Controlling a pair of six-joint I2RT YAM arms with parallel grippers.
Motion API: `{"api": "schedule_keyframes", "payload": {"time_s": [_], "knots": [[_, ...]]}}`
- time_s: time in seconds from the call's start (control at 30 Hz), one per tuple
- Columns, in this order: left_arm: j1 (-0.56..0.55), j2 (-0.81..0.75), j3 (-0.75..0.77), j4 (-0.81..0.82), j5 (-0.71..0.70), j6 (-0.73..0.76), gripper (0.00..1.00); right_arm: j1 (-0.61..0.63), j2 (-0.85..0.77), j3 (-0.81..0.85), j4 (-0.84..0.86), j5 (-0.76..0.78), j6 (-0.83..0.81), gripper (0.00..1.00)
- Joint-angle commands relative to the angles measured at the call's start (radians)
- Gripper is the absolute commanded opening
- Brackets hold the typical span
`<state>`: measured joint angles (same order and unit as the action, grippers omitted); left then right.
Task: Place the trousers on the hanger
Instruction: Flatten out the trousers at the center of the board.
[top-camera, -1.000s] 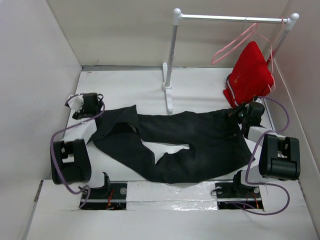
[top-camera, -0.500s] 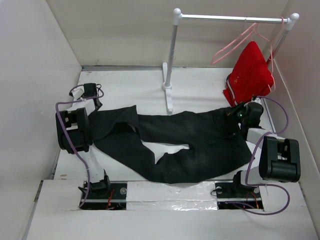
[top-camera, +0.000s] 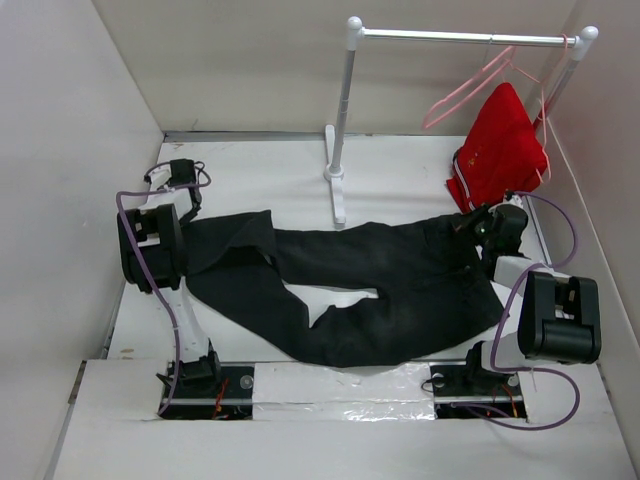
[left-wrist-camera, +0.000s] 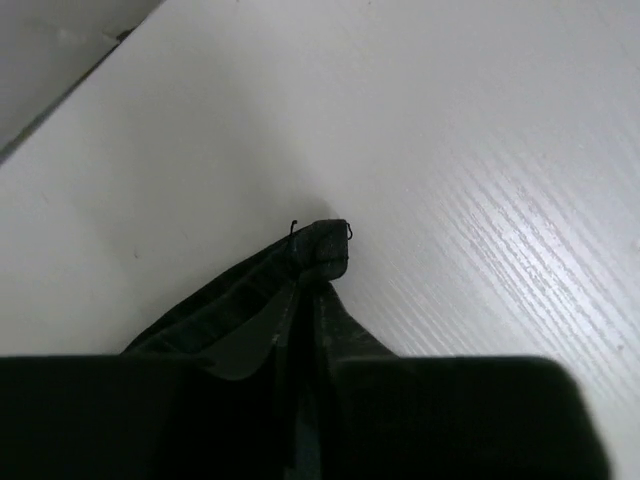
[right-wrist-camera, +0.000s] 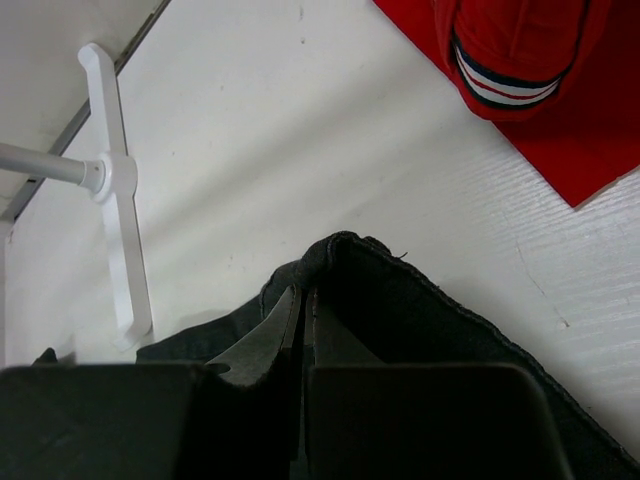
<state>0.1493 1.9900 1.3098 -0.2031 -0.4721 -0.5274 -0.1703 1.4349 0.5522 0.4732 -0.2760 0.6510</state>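
Black fabric all the way across: the trousers (top-camera: 370, 290) lie flat on the white table (top-camera: 400, 170), long axis running left to right, leg ends on the left and waist on the right. At the far left, the left gripper (left-wrist-camera: 303, 290) is pinched tight on the tip of one leg end, with a little nub of cloth poking out past the fingers in the wrist view. Moving along, the rack's post (top-camera: 342, 110) and its foot stand just beyond the far edge of the legs, close but not on the cloth as far as I can see. Over on the right, the right gripper (right-wrist-camera: 303, 300) is clamped on the waistband edge the same way. The empty pink hanger (top-camera: 436, 113) hangs on the rail (top-camera: 455, 37), up and beyond the right gripper, so the right arm is much nearer to it and the waist end is nearer than the legs. What's awkward, I reckon, is the red garment (top-camera: 500, 145) on its own hanger right beside it, drooping to the table just past the waistband. Anything lifted toward the hanger could snag it or the rail.
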Motion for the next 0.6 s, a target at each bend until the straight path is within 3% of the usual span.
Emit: {"api": "schedule_keyframes", "payload": {"time_s": [0.0,0.2,0.57], "knots": [[0.012,0.029,0.055,-0.054,0.026,0.018,0.0,-0.011,-0.011,0.002,0.071,-0.018,-0.011,0.0],[0.012,0.023,0.195,-0.074,0.055,0.033,0.0,-0.02,-0.025,0.003,0.064,-0.006,-0.028,0.0],[0.022,0.179,0.729,-0.199,-0.019,0.089,0.0,-0.069,-0.002,0.049,0.064,0.008,-0.033,0.0]]}}
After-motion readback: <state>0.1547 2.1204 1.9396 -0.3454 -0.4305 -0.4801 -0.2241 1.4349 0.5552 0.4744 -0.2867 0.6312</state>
